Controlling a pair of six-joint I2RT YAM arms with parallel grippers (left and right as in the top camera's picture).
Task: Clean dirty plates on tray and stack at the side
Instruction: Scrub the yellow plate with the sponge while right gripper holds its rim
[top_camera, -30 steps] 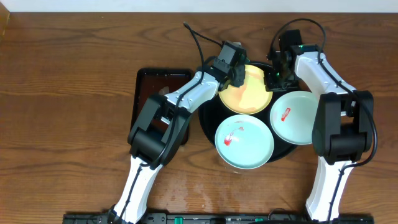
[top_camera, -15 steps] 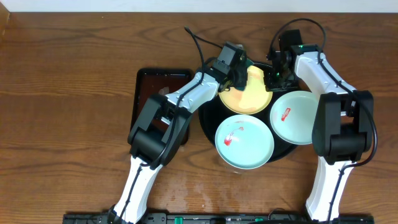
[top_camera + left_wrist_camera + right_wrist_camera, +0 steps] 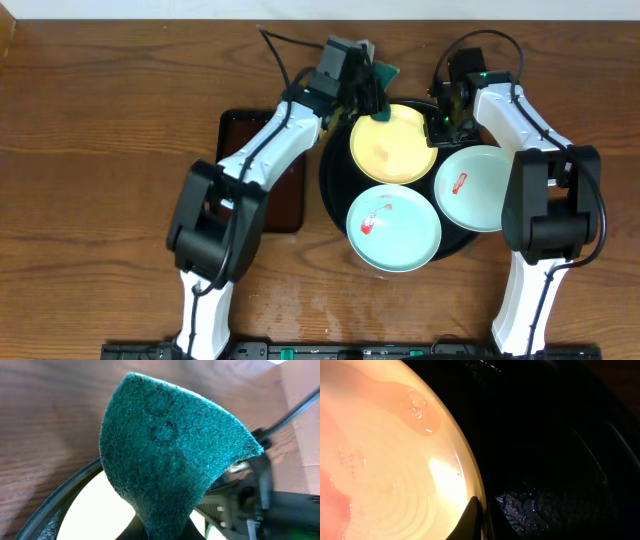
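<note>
The pale yellow plate (image 3: 392,146) lies at the back of the round black tray (image 3: 333,192), with a thin pinkish wet film on it (image 3: 385,460). My right gripper (image 3: 438,122) is shut on its right rim, the fingertips (image 3: 475,517) pinching the edge. My left gripper (image 3: 367,84) is shut on a green scouring pad (image 3: 382,71) that hangs above the tray's far rim and fills the left wrist view (image 3: 170,455). Two mint-white plates with red smears lie on the tray, one at the front (image 3: 392,228) and one at the right (image 3: 472,188).
A dark-brown rectangular tray (image 3: 245,140) lies left of the round tray, partly under my left arm. Bare wood tabletop (image 3: 100,180) stretches to the far left and along the back. My right arm's body shows in the left wrist view (image 3: 250,505).
My left gripper has lifted the green pad off the yellow plate and raised it nearly straight up. The right gripper has stayed on the plate's rim.
</note>
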